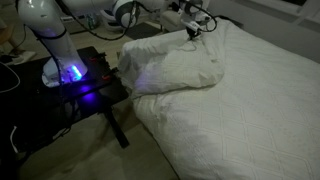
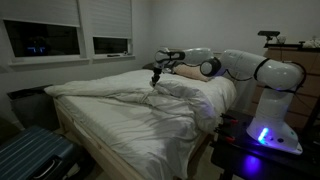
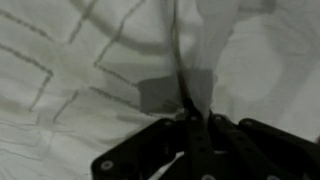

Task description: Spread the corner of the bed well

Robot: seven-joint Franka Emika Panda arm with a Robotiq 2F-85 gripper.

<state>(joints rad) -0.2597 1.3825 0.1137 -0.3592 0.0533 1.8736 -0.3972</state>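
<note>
The bed (image 1: 255,115) fills the right of an exterior view, with its white cover rumpled. A thick duvet corner (image 1: 170,65) lies folded back in a puffy heap near the bed's edge. My gripper (image 1: 192,30) reaches over the heap's far side. It also hangs low over the bedding (image 2: 190,92) in an exterior view, gripper (image 2: 155,72) pointing down. In the wrist view the gripper (image 3: 186,118) is shut on a raised pleat of the white duvet (image 3: 190,60), which runs up from between the black fingers (image 3: 150,150).
My base stands on a small black table (image 1: 95,85) beside the bed, glowing blue (image 2: 265,135). A blue suitcase (image 2: 30,155) sits at the bed's foot. A dresser (image 2: 300,55) stands behind the arm. Windows (image 2: 45,40) line the far wall.
</note>
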